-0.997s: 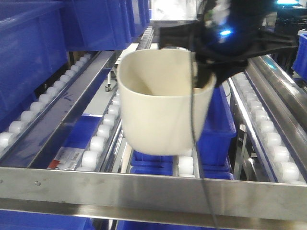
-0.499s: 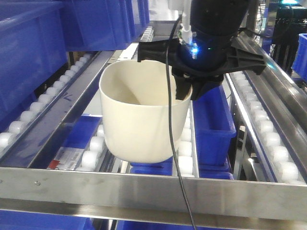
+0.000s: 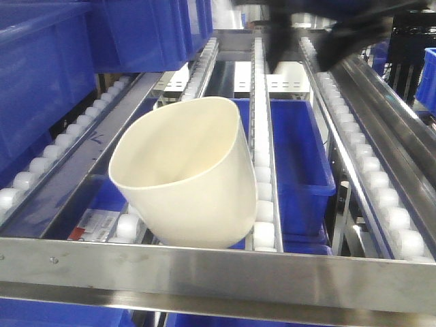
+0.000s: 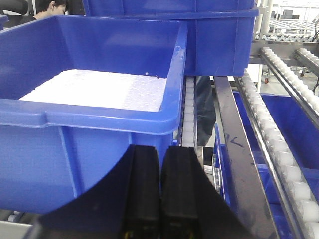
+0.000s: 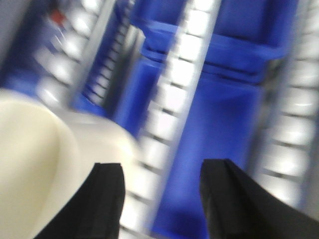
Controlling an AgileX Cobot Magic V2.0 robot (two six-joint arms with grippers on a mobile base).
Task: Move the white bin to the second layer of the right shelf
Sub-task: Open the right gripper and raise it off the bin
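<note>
The right hand (image 5: 162,196) has its two black fingers (image 5: 102,201) spread wide apart with nothing between them; its wrist view is smeared with motion blur. In the front view this arm shows only as a dark blurred shape (image 3: 320,27) at the top edge. The left hand (image 4: 159,191) has its fingers pressed together, side by side, holding nothing.

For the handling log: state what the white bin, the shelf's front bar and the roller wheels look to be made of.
White bin: smooth cream plastic, by its soft, even sheen and thin moulded rim.
Front bar: bare metal, likely steel, brushed and reflective, with a screw head.
Roller wheels: glossy white, probably plastic.
</note>
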